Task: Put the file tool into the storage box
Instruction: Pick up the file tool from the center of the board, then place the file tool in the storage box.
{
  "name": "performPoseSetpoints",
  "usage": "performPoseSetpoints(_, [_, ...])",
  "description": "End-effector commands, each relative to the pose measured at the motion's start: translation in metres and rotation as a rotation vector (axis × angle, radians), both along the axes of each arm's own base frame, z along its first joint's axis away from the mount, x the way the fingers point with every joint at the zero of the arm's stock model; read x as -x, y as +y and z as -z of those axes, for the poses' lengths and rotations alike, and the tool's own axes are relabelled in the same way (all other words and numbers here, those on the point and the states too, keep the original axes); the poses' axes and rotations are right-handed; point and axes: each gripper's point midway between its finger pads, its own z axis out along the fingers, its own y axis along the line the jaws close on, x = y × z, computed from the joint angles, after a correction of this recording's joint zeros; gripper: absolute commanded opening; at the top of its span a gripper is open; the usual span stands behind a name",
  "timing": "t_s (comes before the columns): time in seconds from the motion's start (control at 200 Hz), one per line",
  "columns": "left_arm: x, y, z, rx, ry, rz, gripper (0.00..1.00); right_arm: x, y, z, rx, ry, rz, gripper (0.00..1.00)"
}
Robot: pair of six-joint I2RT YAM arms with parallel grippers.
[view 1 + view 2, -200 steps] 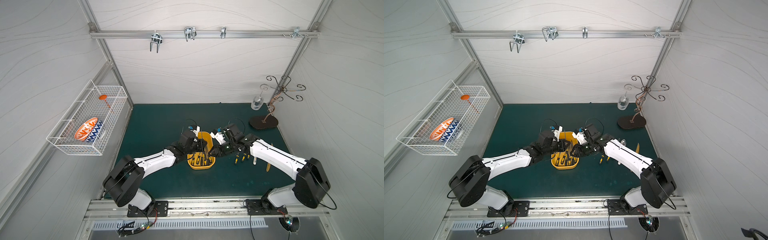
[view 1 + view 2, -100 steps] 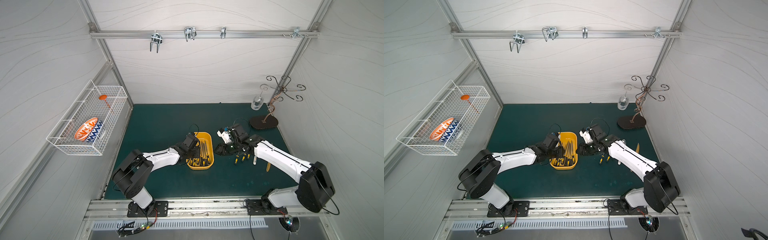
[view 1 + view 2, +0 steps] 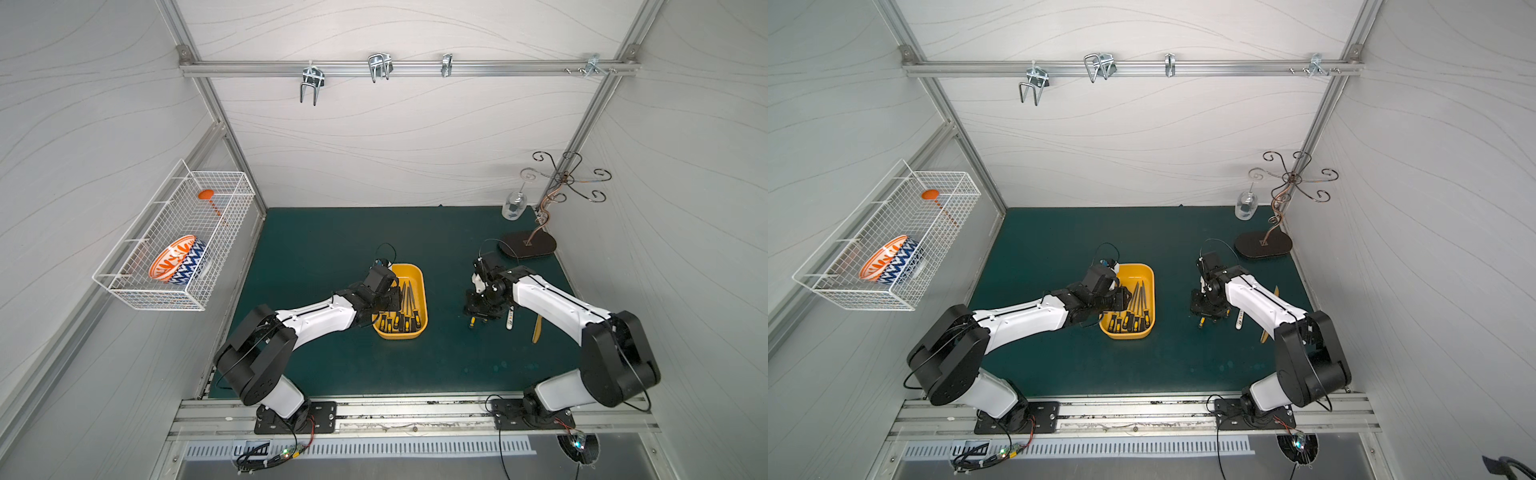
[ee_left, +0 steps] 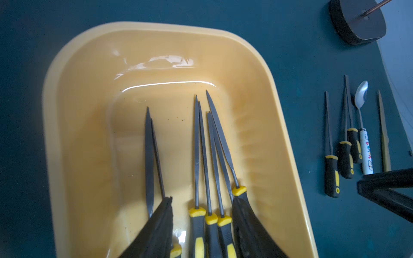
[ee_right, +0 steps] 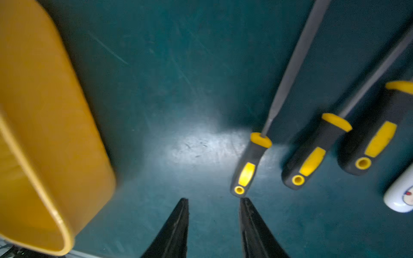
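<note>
Inside storage box (image 4: 156, 55), beyond file tips: bare floor, open from above.
Box, handle end: files (image 4: 196, 156) packed side by side.
Between box and loose files (image 5: 248, 172): clear strip of surface (image 5: 167, 100).
Upper right in a top view: stand base (image 3: 527, 246) and jar (image 3: 513, 205) block.

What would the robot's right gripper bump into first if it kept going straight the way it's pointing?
Probably the green mat: the open right gripper aims at a bare patch. The nearest file's handle end sits right by one fingertip and might get brushed; depth is unclear.
</note>
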Motion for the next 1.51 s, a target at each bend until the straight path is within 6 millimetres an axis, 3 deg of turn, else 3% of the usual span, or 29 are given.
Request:
performPoseSetpoints(0.0, [-0.009,-0.005,-0.021,0.046,-0.066,-0.012,0.5,0.008,-0.01,0.013,0.05,0.061,0.007,0.42])
performPoseSetpoints(0.365, [-0.007,-0.006,-0.032,0.082,-0.095,-0.01,0.6,0.016,-0.008,0.048,0.065,0.146,0.01,0.4])
performPoseSetpoints(0.425, [-0.007,-0.006,-0.034,0.09,-0.102,-0.01,0.64,0.016,-0.006,0.049,0.063,0.147,0.001,0.34])
performPoseSetpoints(0.515, [-0.007,-0.006,-0.038,0.111,-0.116,-0.011,0.69,0.016,0.004,0.047,0.054,0.134,-0.038,0.15])
performPoseSetpoints(0.63, [-0.005,-0.011,-0.044,0.138,-0.124,0.01,0.72,0.011,0.034,0.028,-0.02,0.053,-0.118,0.05])
performPoseSetpoints(0.8, [-0.004,-0.021,-0.063,0.221,-0.152,0.05,0.79,0.006,0.083,-0.032,-0.241,-0.099,-0.223,0.05])
performPoseSetpoints(1.005, [-0.002,-0.034,-0.095,0.36,-0.18,0.09,0.81,0.01,0.117,-0.089,-0.463,-0.172,-0.316,0.05])
performPoseSetpoints(1.206, [0.0,-0.041,-0.104,0.434,-0.184,0.109,0.81,0.023,0.142,-0.1,-0.525,-0.16,-0.422,0.05])
performPoseSetpoints(1.501, [-0.002,-0.043,-0.091,0.47,-0.14,0.097,0.79,0.037,0.162,-0.111,-0.55,-0.182,-0.535,0.05])
